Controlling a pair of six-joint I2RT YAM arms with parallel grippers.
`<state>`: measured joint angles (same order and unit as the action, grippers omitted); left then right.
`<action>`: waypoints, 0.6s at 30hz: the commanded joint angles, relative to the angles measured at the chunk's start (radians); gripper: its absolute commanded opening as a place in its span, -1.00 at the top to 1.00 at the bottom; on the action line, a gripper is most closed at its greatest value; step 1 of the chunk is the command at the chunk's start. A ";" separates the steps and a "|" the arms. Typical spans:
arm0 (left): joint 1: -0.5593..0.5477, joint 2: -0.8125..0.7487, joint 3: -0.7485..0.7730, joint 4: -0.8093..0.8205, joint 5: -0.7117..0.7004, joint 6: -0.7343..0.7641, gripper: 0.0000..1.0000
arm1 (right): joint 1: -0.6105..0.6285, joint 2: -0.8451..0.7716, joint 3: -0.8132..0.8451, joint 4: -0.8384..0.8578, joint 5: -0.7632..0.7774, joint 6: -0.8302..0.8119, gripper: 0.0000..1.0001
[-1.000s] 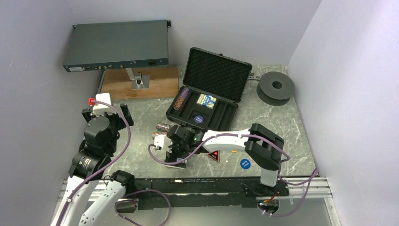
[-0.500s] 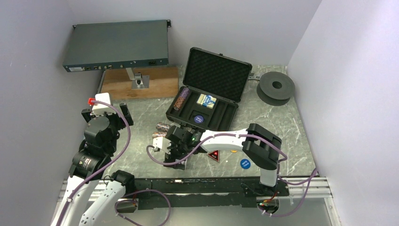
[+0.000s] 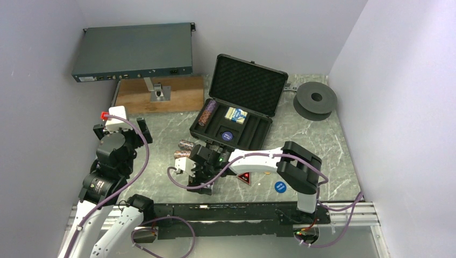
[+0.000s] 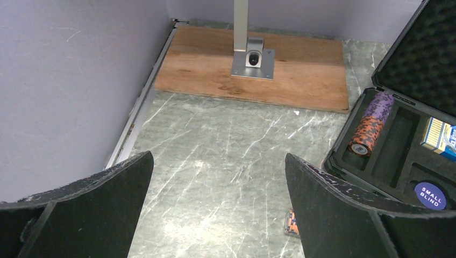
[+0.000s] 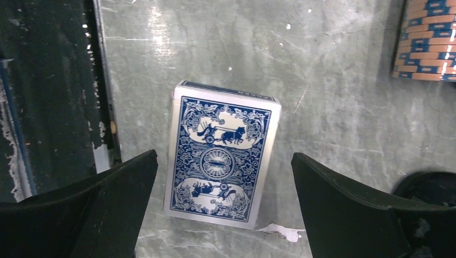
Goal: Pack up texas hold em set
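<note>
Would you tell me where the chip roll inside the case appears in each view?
Top external: chip roll, centre, leftmost slot of the open briefcase.
Left wrist: chip roll at right, same slot.
Right wrist: not in it.
Shared landmark: the blue Small Blind button.

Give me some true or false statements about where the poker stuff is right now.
1. The case is open. True.
2. The right end effector is shut on a deck. False: it is open, and the deck lies flat on the table between its fingers.
3. A chip roll lies in the case. True.
4. The left end effector holds a chip roll. False: it is open and holds nothing.
5. Every button is in the case. False: a red-triangle button and a blue button lie on the table.
</note>
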<state>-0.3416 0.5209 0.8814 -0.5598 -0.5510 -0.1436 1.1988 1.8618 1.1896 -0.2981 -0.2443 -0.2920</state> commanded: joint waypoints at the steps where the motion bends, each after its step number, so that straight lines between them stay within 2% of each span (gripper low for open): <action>1: 0.006 0.005 0.033 0.014 -0.019 -0.007 -0.99 | 0.004 0.004 0.002 0.037 0.072 0.011 -1.00; 18: 0.006 0.010 0.031 0.014 -0.014 -0.006 -0.99 | 0.004 0.024 0.012 0.036 0.106 0.016 -0.99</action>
<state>-0.3416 0.5217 0.8814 -0.5598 -0.5510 -0.1436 1.1995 1.8889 1.1889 -0.2893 -0.1600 -0.2840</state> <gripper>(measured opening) 0.995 0.994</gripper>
